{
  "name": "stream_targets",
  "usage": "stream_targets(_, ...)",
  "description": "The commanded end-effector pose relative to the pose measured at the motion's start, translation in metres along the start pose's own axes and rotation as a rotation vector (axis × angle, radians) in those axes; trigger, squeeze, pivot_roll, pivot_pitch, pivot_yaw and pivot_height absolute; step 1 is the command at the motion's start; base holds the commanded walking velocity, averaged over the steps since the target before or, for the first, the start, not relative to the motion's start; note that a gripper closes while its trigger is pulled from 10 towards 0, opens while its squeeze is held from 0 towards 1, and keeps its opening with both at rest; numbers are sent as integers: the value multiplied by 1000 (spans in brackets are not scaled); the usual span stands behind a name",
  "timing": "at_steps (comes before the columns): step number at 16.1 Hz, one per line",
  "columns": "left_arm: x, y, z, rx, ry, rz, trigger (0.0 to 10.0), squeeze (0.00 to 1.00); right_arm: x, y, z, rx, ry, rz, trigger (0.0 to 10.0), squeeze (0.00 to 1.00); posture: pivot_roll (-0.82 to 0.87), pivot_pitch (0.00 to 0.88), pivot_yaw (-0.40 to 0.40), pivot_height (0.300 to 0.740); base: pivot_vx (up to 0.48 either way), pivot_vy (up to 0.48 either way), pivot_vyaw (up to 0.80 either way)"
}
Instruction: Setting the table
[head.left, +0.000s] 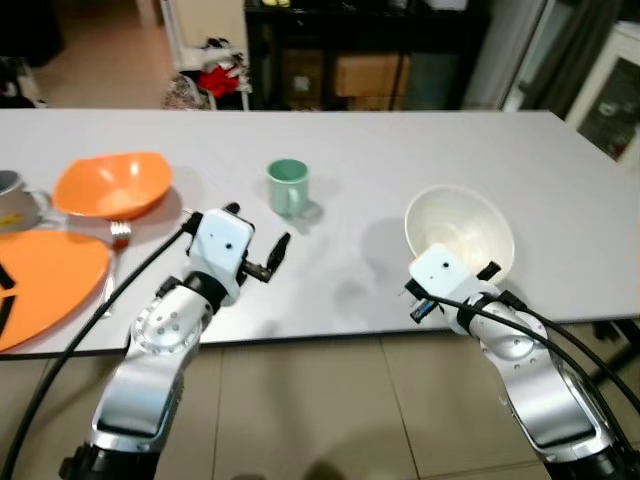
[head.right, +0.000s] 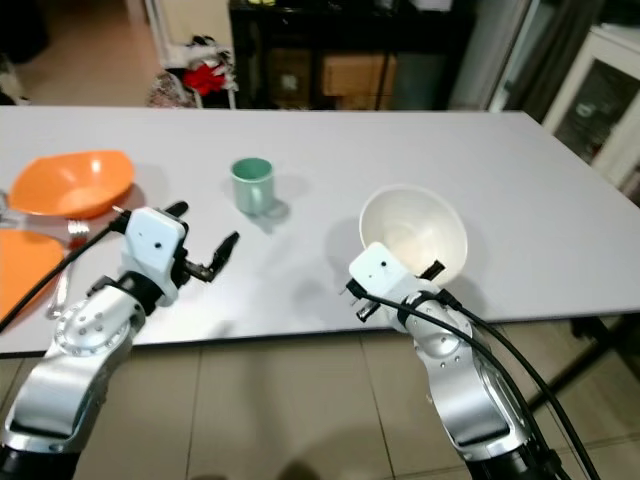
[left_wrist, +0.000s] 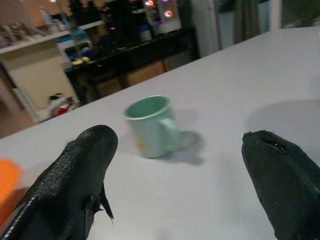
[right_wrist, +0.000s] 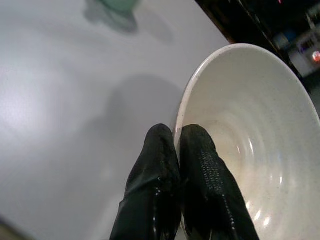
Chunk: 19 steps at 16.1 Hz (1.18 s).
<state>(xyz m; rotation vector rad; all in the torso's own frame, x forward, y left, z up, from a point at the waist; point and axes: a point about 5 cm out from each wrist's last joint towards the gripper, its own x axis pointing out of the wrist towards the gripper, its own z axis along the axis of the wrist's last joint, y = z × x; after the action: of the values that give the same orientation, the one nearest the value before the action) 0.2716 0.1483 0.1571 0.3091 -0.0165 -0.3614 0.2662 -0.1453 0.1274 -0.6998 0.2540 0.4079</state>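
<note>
R gripper: clamped on near rim of white bowl, one finger inside, one outside – bowl over the table's near-right part; can't tell if it rests flat or is lifted a bit.
L gripper: fingers spread wide, nothing in them, well above table, pointing at green mug.
Mug: upright, mid-table, handle to the near right, well apart from the bowl.
Left end of table: orange bowl, orange plate at near edge, fork between/just beside them, grey metal cup at far left.
Progress: prob. early-to-mid – dishes are on the table but bunched at the left, no tidy place setting yet.
Left to do: put white bowl at a seat, move mug beside it, sort fork & plate.
Risk: rim pinch is thin – bowl could tip or slip.
</note>
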Motion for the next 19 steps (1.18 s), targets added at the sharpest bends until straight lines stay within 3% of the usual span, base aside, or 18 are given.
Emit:
stream_targets(1, -1, 5, 1, 12, -1, 14, 10000, 0, 0, 1, 14, -6, -69, 7, 10000, 0, 129, 0, -45, 740, 341, 0, 0)
stream_targets(4, -3, 6, 0, 13, 2, 21, 10000, 0, 2, 4, 14, -68, -77, 56, 10000, 0, 137, 0, -56, 740, 344, 0, 0)
stream_targets(8, -9, 5, -2, 12, 3, 26, 10000, 0, 6, 1, 17, -95, -88, 66, 10000, 0, 144, 0, -76, 740, 343, 0, 800)
stream_targets(11, -11, 1, -4, 11, 7, 4, 10000, 0, 7, -3, 13, -91, -70, 59, 10000, 0, 142, 0, -80, 740, 339, 0, 0)
stream_targets(17, -9, -5, -3, 11, -2, -56, 10000, 0, 11, -10, 6, -94, -28, 68, 10000, 0, 135, 0, -77, 740, 334, 0, 0)
stream_targets(19, -8, -12, -1, 0, -12, -131, 10000, 0, 12, -12, -1, -93, 0, 95, 10000, 0, 135, 0, -75, 740, 135, 0, 0)
